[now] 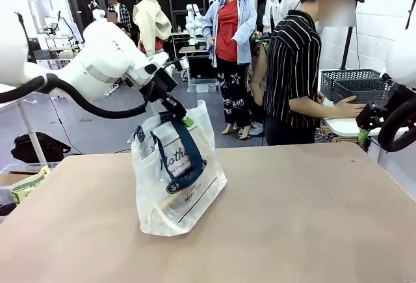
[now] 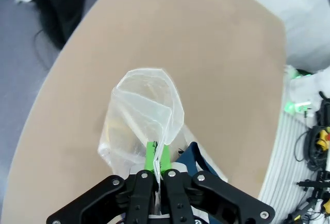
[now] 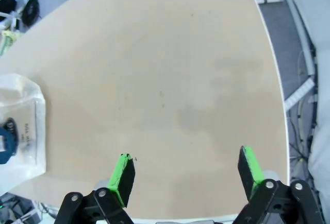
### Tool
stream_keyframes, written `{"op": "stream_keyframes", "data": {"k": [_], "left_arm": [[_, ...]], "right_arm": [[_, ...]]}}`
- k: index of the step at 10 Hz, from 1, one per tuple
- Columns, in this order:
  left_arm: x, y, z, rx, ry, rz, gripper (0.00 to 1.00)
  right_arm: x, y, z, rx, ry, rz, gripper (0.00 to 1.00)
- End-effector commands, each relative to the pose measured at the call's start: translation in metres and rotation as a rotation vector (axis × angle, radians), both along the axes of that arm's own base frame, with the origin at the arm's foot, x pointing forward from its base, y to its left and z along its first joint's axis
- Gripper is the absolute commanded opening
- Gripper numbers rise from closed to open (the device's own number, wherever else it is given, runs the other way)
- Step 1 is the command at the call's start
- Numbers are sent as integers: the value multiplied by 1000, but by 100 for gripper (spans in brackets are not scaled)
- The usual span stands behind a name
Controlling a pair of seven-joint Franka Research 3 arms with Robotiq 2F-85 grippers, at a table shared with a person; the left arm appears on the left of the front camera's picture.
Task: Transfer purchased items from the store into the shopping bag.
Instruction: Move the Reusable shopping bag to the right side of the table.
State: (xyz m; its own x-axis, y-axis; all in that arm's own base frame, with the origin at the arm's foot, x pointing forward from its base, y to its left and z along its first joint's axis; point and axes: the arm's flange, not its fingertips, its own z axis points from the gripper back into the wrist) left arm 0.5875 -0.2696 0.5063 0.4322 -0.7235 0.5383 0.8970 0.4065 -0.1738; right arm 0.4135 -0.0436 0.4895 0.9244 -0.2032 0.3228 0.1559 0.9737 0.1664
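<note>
The shopping bag (image 1: pixel 179 185), clear plastic with dark lettering and navy handles (image 1: pixel 186 159), stands on the tan table (image 1: pixel 299 218) left of centre. My left gripper (image 1: pixel 185 120) is shut on the bag's upper rim and holds it up. In the left wrist view the green pads (image 2: pixel 151 157) pinch the bag (image 2: pixel 144 110) at its edge. My right gripper (image 3: pixel 185 166) hangs open over bare table, at the far right edge (image 1: pixel 363 133) in the front view. The store (image 1: pixel 367 91), a dark grey lattice basket, sits on a side table with a person's hand (image 1: pixel 348 107) in front of it. Purchased items are out of view.
A second grey basket (image 1: pixel 348 76) stands behind the first. The person in a striped shirt (image 1: pixel 296 68) stands at the table's far right corner. A box with yellowish packs (image 1: pixel 26 184) sits off the left edge. Cables (image 2: pixel 314 147) lie beyond the table's edge.
</note>
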Motion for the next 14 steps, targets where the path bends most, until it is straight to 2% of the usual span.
{"op": "stream_keyframes", "data": {"k": [1,2,4,5,7,9,11,13,14], "left_arm": [[-31,22,20,174,-41,132,0],[-39,37,29,193,-48,137,0],[-64,76,50,247,-70,259,0],[-74,100,60,292,-78,393,0],[-93,172,77,277,-89,577,0],[-123,223,76,268,-105,650,0],[-145,264,65,284,-107,786,0],[-145,287,54,258,-104,788,0],[-142,293,50,267,-65,817,9]], "right_arm": [[1,0,-1,0,7,0,100],[1,0,-1,0,7,0,100],[1,0,-1,0,7,0,100],[1,0,-1,0,7,0,100],[1,0,-1,0,7,0,100],[1,0,-1,0,7,0,100],[1,0,-1,0,7,0,100],[1,0,-1,0,7,0,100],[1,0,-1,0,7,0,100]]}}
